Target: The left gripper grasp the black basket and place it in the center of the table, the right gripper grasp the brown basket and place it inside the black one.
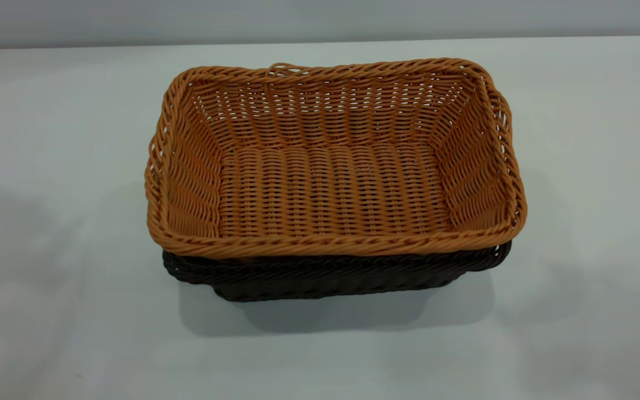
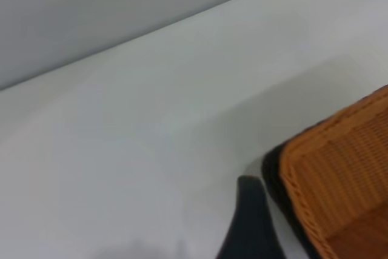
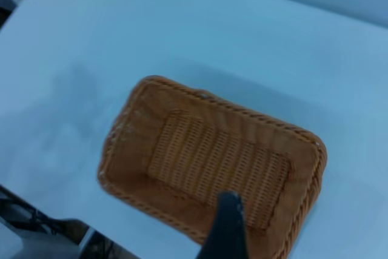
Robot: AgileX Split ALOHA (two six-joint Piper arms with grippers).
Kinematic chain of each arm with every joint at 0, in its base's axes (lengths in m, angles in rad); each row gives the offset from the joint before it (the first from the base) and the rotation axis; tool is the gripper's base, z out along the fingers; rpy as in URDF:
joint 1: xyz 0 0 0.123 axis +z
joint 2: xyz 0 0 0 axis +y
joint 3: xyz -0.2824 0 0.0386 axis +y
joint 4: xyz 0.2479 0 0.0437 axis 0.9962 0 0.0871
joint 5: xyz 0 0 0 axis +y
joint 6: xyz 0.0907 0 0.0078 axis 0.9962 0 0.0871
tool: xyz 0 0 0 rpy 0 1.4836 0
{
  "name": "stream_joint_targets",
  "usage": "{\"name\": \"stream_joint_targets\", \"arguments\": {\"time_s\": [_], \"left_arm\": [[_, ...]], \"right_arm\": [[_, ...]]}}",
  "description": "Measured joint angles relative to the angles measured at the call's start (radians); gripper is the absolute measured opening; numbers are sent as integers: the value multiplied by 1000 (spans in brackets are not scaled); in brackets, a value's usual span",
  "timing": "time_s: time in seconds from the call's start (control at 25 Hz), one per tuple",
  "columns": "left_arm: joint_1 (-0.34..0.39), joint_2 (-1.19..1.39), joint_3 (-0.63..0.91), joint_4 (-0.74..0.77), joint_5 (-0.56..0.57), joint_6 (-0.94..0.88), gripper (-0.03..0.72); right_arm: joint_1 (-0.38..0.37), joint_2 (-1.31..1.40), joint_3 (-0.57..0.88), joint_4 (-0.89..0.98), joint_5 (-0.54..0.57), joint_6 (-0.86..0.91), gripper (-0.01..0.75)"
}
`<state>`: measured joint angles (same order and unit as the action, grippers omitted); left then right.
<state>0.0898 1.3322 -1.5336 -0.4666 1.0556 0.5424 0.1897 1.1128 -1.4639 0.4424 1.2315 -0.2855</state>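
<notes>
The brown basket (image 1: pixel 334 189) sits nested inside the black basket (image 1: pixel 325 278) in the middle of the white table (image 1: pixel 48 139). Only the black basket's near rim and wall show below the brown rim. Neither gripper is in the exterior view. In the left wrist view, a dark part of my left gripper (image 2: pixel 250 225) hangs over bare table beside a corner of the stacked baskets, black rim (image 2: pixel 274 177) under brown (image 2: pixel 339 168), not touching them. In the right wrist view, a dark part of my right gripper (image 3: pixel 225 228) is high above the brown basket (image 3: pixel 212 162), holding nothing.
The table's far edge (image 1: pixel 320 43) meets a grey wall. Bare table top lies on all sides of the baskets. In the right wrist view, dark gear (image 3: pixel 36 222) shows beyond the table's edge.
</notes>
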Motion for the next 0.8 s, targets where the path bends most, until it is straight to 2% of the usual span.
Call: {"name": "stream_joint_targets", "arguments": {"time_s": [0.16,0.36,0.52,0.8], "left_arm": [[0,-111,0,42,110,-92,489],[0,-221,13,116,111,-192,489],[0,-354,130,130,111,-272,489],[0,-748,523,178,111,-297,489]], "right_arm": [[0,-136,0,1,33,32,582],[0,-321,64,5,37,68,582],[0,-490,244,8,40,85,582],[0,-779,648,-17,40,83,582]]}}
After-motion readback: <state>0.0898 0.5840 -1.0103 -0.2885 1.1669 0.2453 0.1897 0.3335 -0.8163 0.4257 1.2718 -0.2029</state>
